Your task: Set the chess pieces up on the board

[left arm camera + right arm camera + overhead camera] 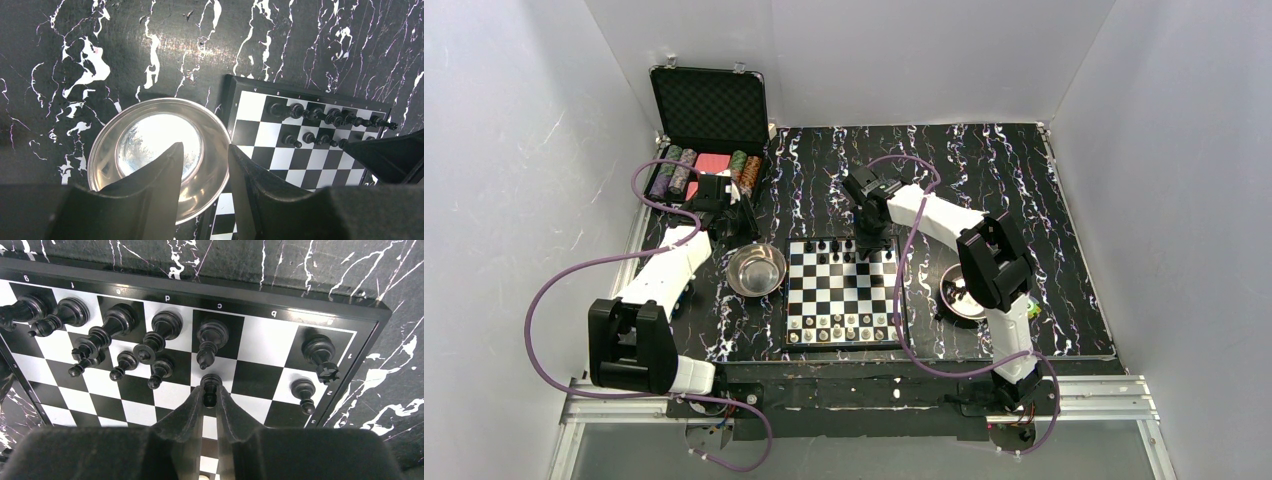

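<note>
The right gripper (210, 399) pinches a black pawn (211, 383) over the board (200, 291), seemingly at the second row (black pieces (836, 245) crowd its twelve o'clock edge, pale pieces (844, 328) its six o'clock edge). The left gripper (205, 160), jaws parted and empty, hovers over a steel bowl (102, 150) at the board's nine o'clock.

Black-and-white checked board (839, 290), black pieces (212, 336), white-veined black table (984, 170), silver bowl (107, 145).
</note>
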Robot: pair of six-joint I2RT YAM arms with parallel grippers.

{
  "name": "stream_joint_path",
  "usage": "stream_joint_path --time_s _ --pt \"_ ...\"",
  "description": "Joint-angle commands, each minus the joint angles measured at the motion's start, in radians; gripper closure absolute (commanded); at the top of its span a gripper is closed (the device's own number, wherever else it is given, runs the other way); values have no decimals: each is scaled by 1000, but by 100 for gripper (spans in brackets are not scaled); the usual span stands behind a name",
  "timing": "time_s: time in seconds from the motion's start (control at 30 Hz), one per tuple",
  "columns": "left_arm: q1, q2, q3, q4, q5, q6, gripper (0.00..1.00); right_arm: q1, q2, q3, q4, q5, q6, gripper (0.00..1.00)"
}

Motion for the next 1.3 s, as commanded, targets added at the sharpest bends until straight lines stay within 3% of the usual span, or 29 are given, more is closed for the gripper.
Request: stream_joint_path --time_s 0.0,0.2,0.5,0.63,0.8,1.03,1.27 --pt "6 -46 -11 4 6 2 63 -5 7 48 5 5 -10 77" --pt "6 -49 -14 4 6 2 63 -5 7 46 9 0 -12 71" --pt "6 -60 -11 -2 -1 -3 63 -5 -65 16 13 -4 -23 69" --pt "9 -62 -7 -5 -3 -6 63 -6 -156 -21 18 3 -28 66" --pt "16 -71 -7 -8 -2 -3 62 -19 -346 -206 89 72 -2 62" --pt "17 -57 0 -10 17 2 62 -242 -634 -494 84 77 57 62" --pt "18 -44 5 -5 30 0 62 -500 -767 -694 55 60 52 63"
